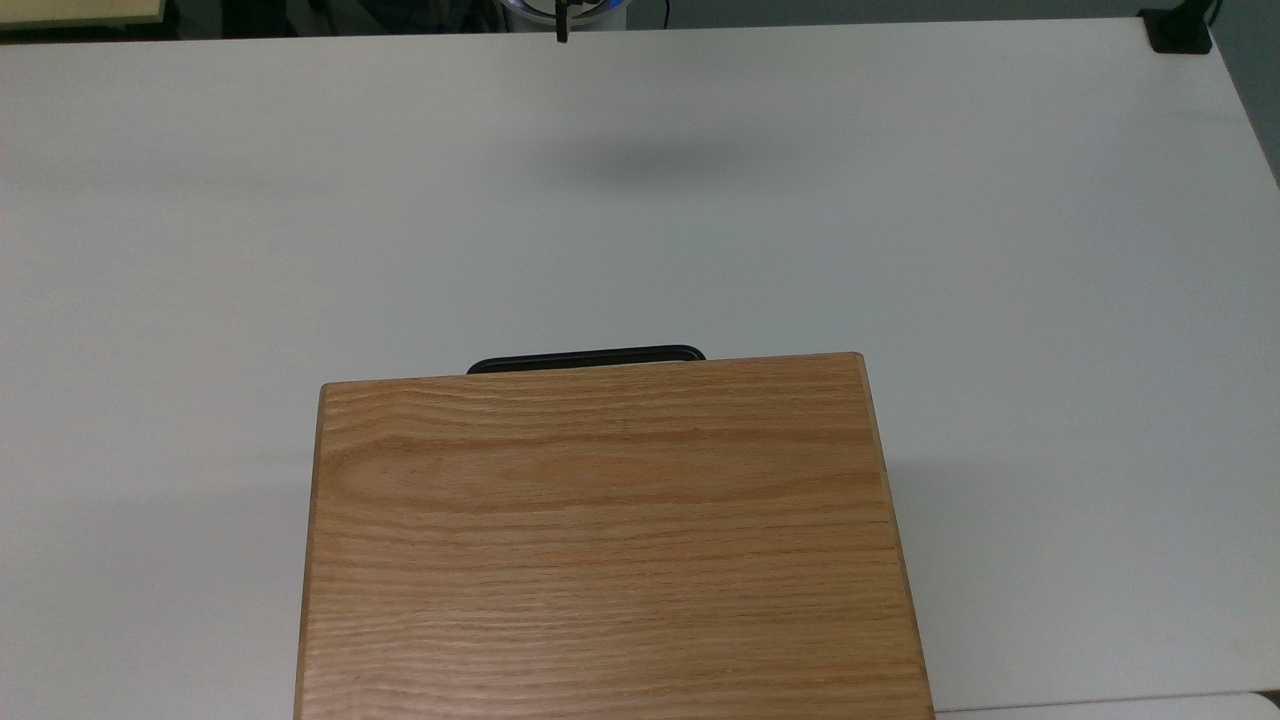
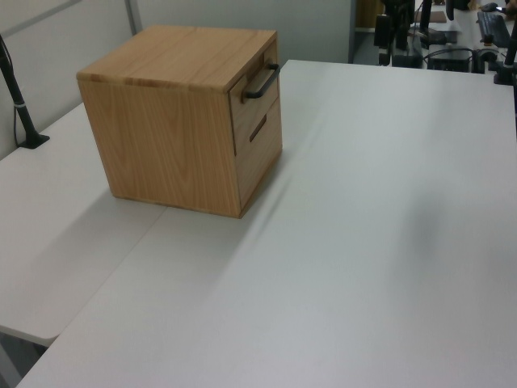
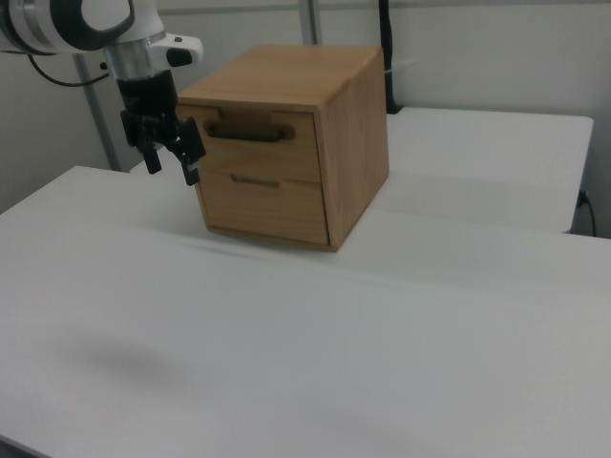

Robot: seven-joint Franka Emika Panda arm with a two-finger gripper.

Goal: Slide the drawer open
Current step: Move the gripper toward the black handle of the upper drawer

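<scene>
- We see a wooden cabinet (image 3: 291, 143) sitting on a white desk (image 3: 286, 343); in the top view it is at the bottom middle; in the left view it is near the top left.
- The drawer (image 3: 260, 143) is the top one in the front of the cabinet; it looks pushed all the way in, flat with the front; a second drawer (image 3: 263, 200) sits under it.
- The drawer has a long black handle (image 3: 246, 133); in the top view the handle (image 1: 586, 358) pokes out past the cabinet's top edge.
- The end effector (image 3: 170, 157) hangs from the white arm (image 3: 76, 24) up in the air; in the right view it is just left of the cabinet, not touching the handle.
- Its two black fingers are spread apart and hold nothing.
</scene>
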